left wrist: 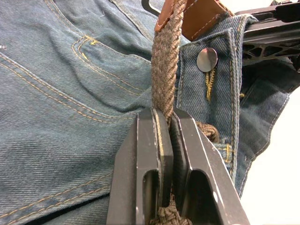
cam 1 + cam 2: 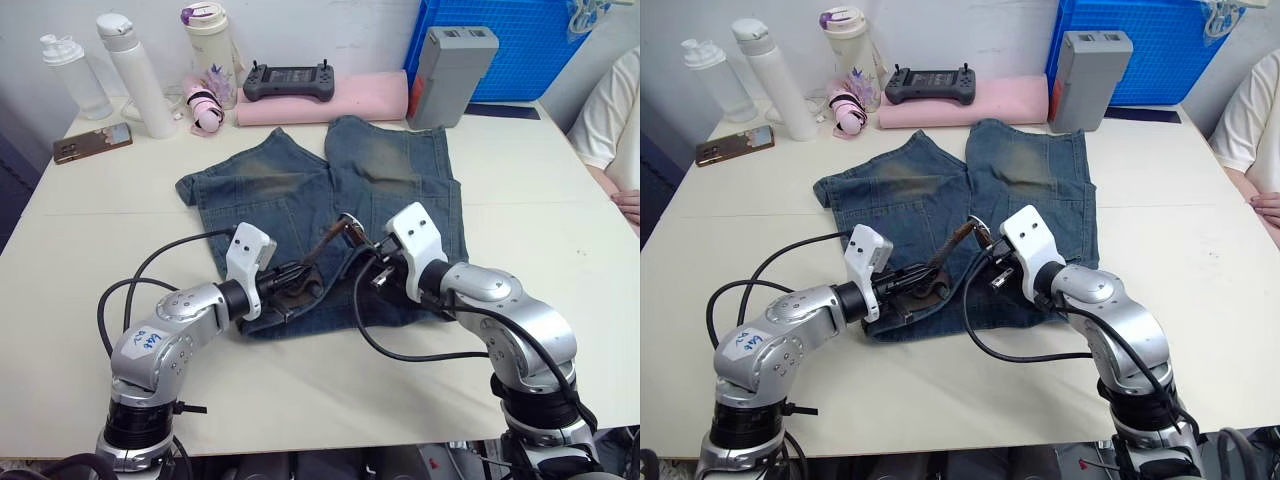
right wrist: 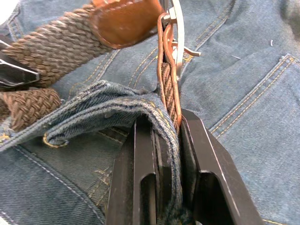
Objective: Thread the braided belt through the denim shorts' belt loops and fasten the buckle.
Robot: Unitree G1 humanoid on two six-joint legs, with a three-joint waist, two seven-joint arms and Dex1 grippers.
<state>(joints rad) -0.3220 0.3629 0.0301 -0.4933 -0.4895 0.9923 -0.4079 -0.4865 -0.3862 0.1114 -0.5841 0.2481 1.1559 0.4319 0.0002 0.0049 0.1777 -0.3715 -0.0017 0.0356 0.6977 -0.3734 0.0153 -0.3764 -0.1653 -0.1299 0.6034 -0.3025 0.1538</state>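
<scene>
The denim shorts (image 2: 300,190) lie flat on the white table (image 2: 120,200), waistband toward me. The braided belt (image 2: 318,248) rises in a short arc over the middle of the waistband. My left gripper (image 1: 166,117) is shut on the brown woven strap just beside the shorts' metal button (image 1: 206,59). My right gripper (image 3: 165,122) is shut on the strap's leather-edged end together with a lifted fold of waistband denim. The silver buckle (image 3: 177,33) stands just past its fingertips. The belt loops are hidden in the bunched waistband.
Along the far edge stand bottles (image 2: 135,75), a phone (image 2: 92,143), a black controller (image 2: 290,80) on pink foam, a grey box (image 2: 450,75) and a blue crate (image 2: 520,45). A person's arm (image 2: 615,130) shows at the right edge.
</scene>
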